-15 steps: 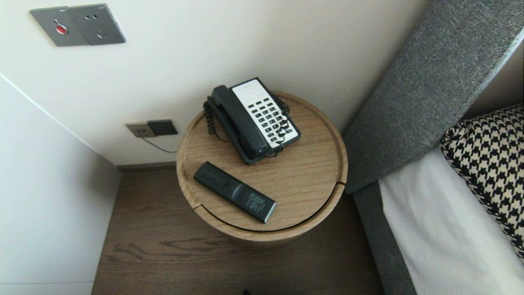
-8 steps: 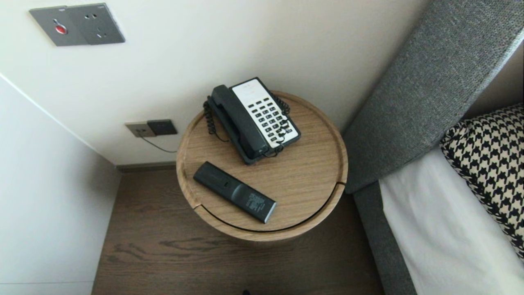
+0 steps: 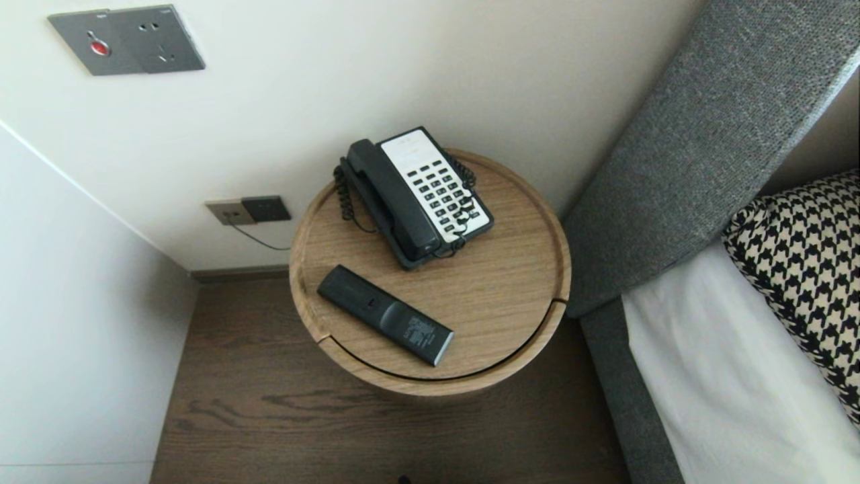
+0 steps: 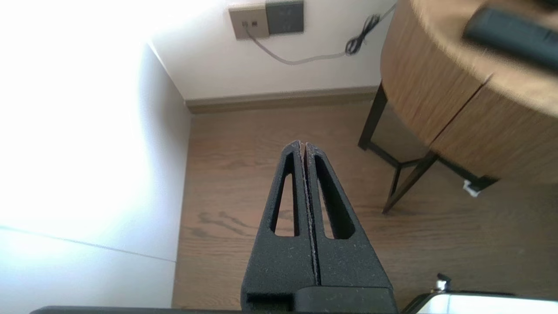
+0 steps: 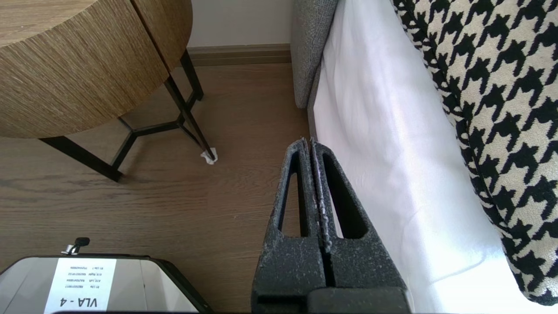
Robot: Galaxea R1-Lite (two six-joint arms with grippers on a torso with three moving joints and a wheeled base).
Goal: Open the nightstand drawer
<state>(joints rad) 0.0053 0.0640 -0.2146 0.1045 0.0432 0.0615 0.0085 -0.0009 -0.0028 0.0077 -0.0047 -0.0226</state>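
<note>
On round wooden table [image 3: 510, 296], slim remote [image 3: 384, 314]

Round wooden table [image 3: 563, 269] on black metal legs [image 4: 372, 115], set in a corner. Behind it, cream wall [image 3: 403, 67] with grey socket panel [image 3: 127, 40] high up and low socket [image 3: 248, 210] with cable. Beneath it, dark wood-plank floor [image 3: 269, 417]. Right of it, grey fabric headboard [image 3: 705, 134], white sheet [image 3: 725, 376], houndstooth pillow [image 3: 806, 269]. Left of it, brightly lit side wall [image 3: 67, 323].
</note>
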